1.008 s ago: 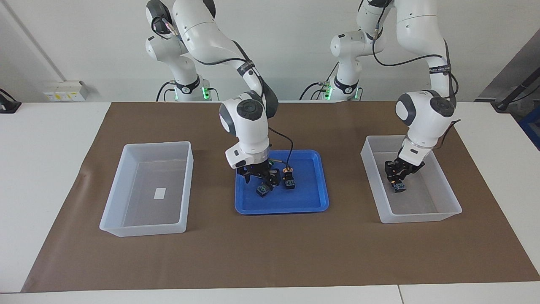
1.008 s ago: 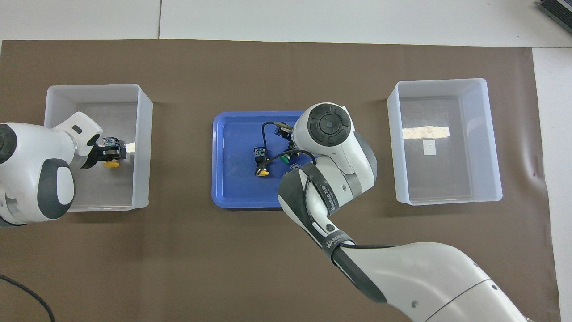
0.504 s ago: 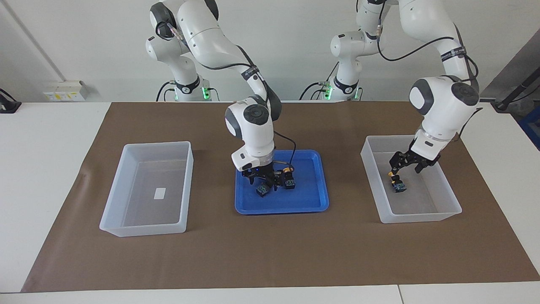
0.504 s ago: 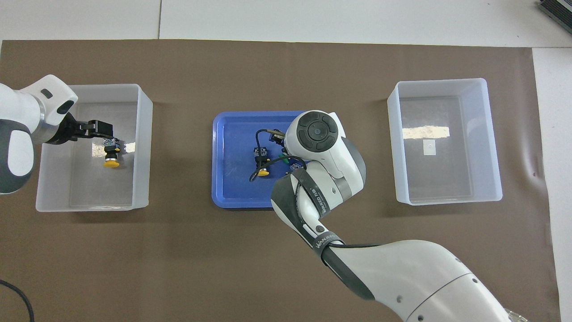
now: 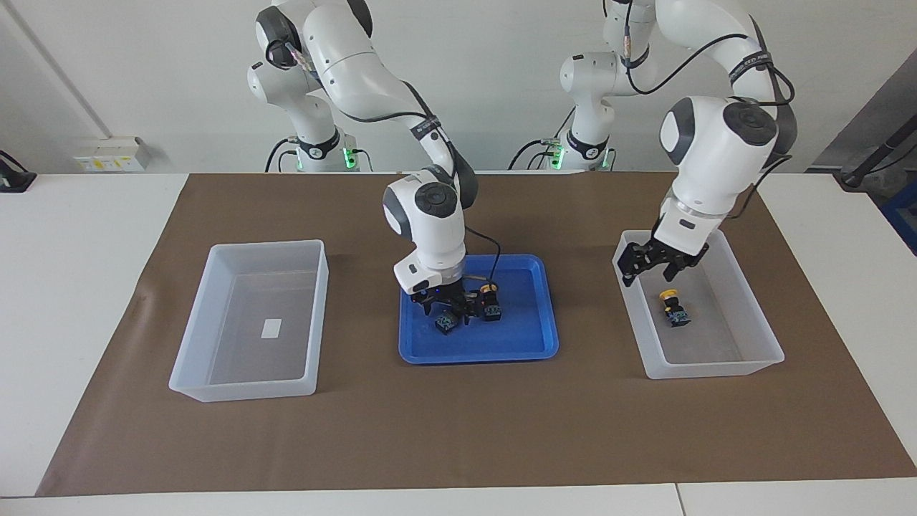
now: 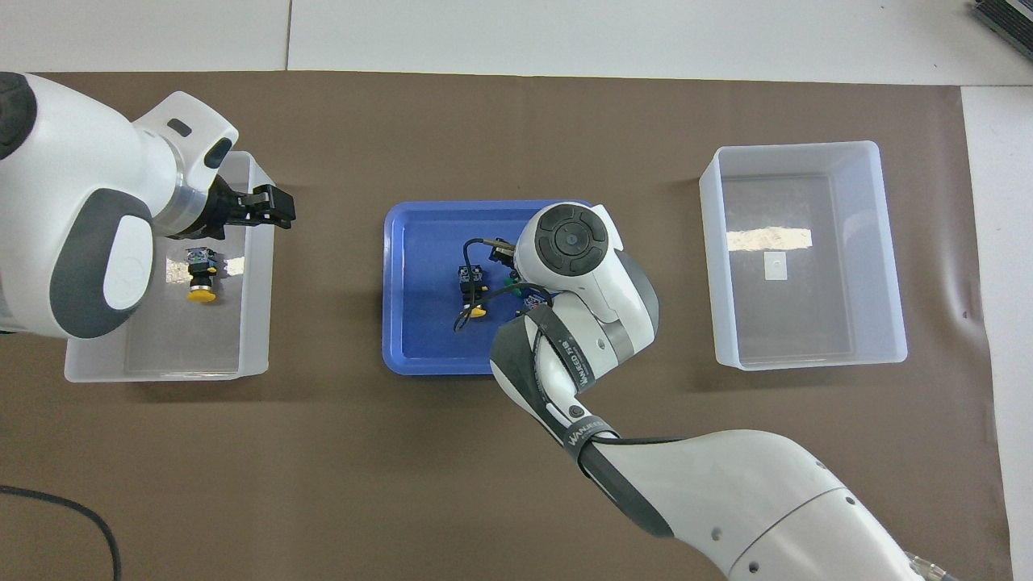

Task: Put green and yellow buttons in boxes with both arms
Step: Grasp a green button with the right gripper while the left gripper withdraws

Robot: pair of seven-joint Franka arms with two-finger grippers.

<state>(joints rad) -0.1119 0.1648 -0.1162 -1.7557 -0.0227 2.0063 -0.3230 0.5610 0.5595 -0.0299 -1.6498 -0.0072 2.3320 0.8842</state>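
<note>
Hanging low inside the blue tray (image 5: 478, 354), the right gripper (image 5: 445, 309) sits right over the buttons left in the tray. The coming pick turns on that: a button with a blue-and-black body (image 5: 445, 325) lies directly below the gripper. A yellow-capped button (image 5: 490, 304) lies just beside it, toward the left arm's end of the tray. Whether the right gripper already grips anything I cannot tell.

The left gripper (image 5: 648, 272) is raised over the rim of the box at the left arm's end (image 5: 716, 368), spread wide and empty. A yellow button (image 5: 672, 309) lies on that box's floor, apart from the gripper. The other box (image 5: 243, 390), at the right arm's end, holds only its sticker. By my judgement the right arm is the one placed for the next pick.

The overhead view shows the boxed yellow button (image 6: 198, 276) on its side, its long axis running near to far with the cap toward the robots. It also shows a green cap (image 6: 510, 282) peeking out beside the right arm's wrist, which hides the gripper. Only the facing view shows how low that gripper is.
</note>
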